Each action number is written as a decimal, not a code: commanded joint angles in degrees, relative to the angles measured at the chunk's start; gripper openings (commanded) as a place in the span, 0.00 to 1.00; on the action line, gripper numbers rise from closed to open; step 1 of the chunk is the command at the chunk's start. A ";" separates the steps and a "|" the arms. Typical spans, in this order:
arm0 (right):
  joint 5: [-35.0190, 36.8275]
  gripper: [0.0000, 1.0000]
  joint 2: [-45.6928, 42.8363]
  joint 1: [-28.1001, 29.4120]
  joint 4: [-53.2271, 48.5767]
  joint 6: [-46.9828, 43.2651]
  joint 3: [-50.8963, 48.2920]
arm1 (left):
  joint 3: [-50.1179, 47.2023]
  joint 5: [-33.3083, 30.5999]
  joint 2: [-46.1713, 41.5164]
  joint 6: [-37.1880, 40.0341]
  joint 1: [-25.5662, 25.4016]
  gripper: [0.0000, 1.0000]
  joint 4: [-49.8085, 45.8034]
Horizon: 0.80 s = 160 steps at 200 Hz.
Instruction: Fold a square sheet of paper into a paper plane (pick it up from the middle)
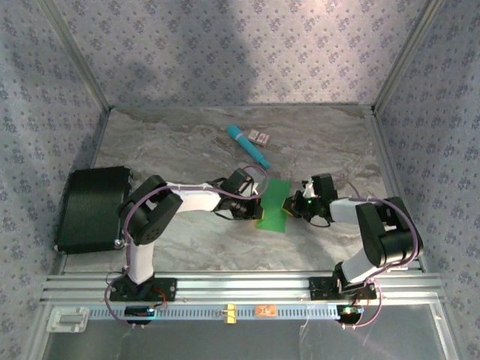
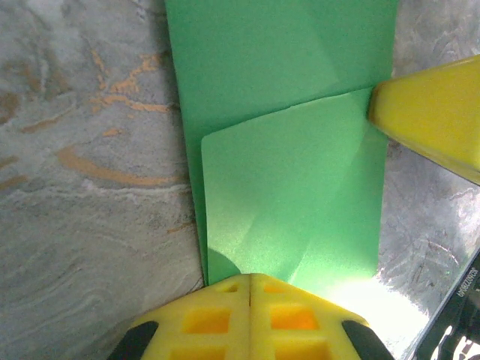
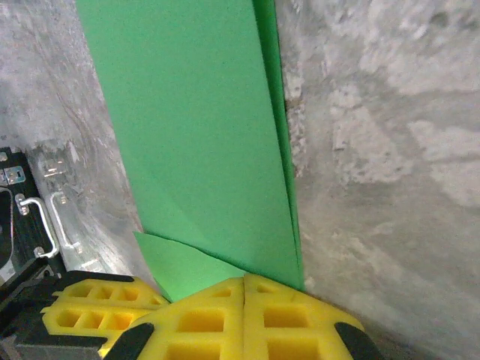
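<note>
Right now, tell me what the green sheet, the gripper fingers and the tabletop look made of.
Square sheet of paper: thin matte paper, going by its crisp creases and flat folded flap. Left gripper fingers: yellow moulded plastic or rubber, with square recesses; which one is unclear. Table: grey marble look with orange veins, either stone or printed laminate.

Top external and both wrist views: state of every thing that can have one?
green paper sheet, partly folded, a flap doubled over, lying flat on the table.
left hand, shut, tips down on the sheet's edge.
right hand, shut, tips down on the opposite edge.
teal stick, lying on its side, apart from the sheet.
black case, looks closed, lying flat at the left.
</note>
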 commanded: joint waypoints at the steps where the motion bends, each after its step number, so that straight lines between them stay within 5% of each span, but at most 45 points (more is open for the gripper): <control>1: 1.11 0.00 -0.59 -1.35 -3.68 -2.75 0.56 | -0.12 0.04 1.18 0.47 -0.74 0.00 -4.21; 70: 2.02 0.00 -5.08 4.16 -2.62 -2.24 1.55 | 0.69 -0.55 0.89 0.45 -1.36 0.00 -4.91; 160: 2.03 0.00 2.13 2.41 -1.35 -1.12 -1.97 | 4.45 -1.47 -3.21 0.60 -1.92 0.04 -6.68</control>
